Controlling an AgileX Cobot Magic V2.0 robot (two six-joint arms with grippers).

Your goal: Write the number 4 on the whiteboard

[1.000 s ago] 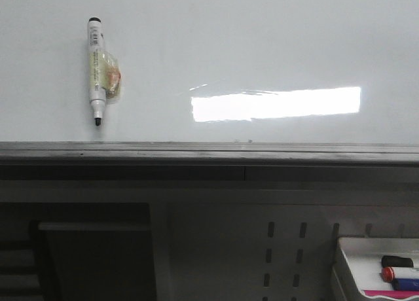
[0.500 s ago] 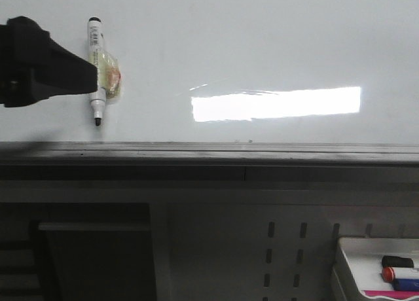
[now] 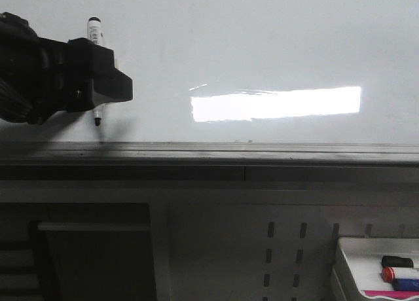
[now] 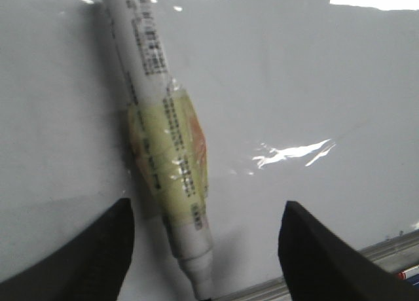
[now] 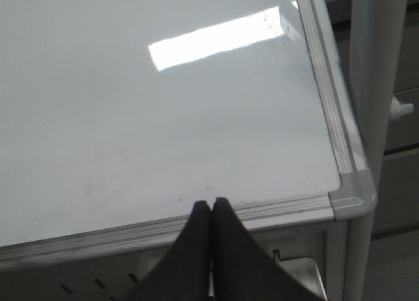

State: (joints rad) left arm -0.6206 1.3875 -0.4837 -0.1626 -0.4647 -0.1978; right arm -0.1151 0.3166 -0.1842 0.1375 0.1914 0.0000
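step: pen pickup | L gripper (image 4: pixel 204 239) spread wide, pen (image 4: pixel 163 150) between jaws, untouched, upper left of board (image 3: pixel 262 46) | R gripper (image 5: pixel 211 212) pressed together | pen prob. tape-held: barrel to be centred, squeezed below tape | no 4 drawn yet

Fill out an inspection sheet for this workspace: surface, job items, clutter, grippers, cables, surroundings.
Surface: whiteboard glossy, with bright glare; no marker strokes seen.
Job's things: number 4 not written yet; black-tipped marker lies against the board, tip toward the grey ledge, yellowish tape around its middle.
Clutter: white tray at the lower right of the front view, holding coloured markers.
Grippers: left gripper open, jaws on either side of the marker, not closed on it; right gripper shut, holding nothing, near the board's corner.
Cables: nothing seen.
Surroundings: perforated panel below the ledge.
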